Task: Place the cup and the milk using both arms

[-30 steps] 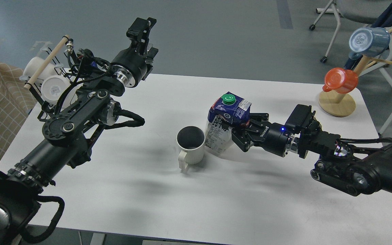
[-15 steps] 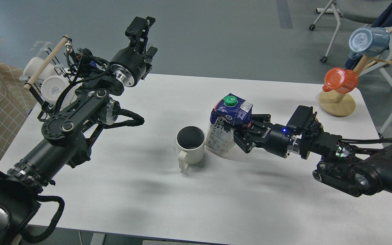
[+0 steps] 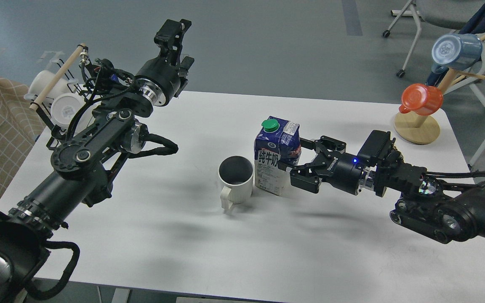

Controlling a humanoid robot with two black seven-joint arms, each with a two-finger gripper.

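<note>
**Two black arms, cabled and metal-ringed**

Both arms are showing matte black housings built from thick round segments. The left arm is carrying a flat black link with a round joint cap at its near end, a bright silver metal ring behind the wrist, and loose black cables looping beside the links. The left gripper is showing angular black parts. The right arm is showing shiny metal joint discs and thin black cables. The right gripper is wearing small white lettering on its cylindrical body, and a blue light is glowing there.
</note>
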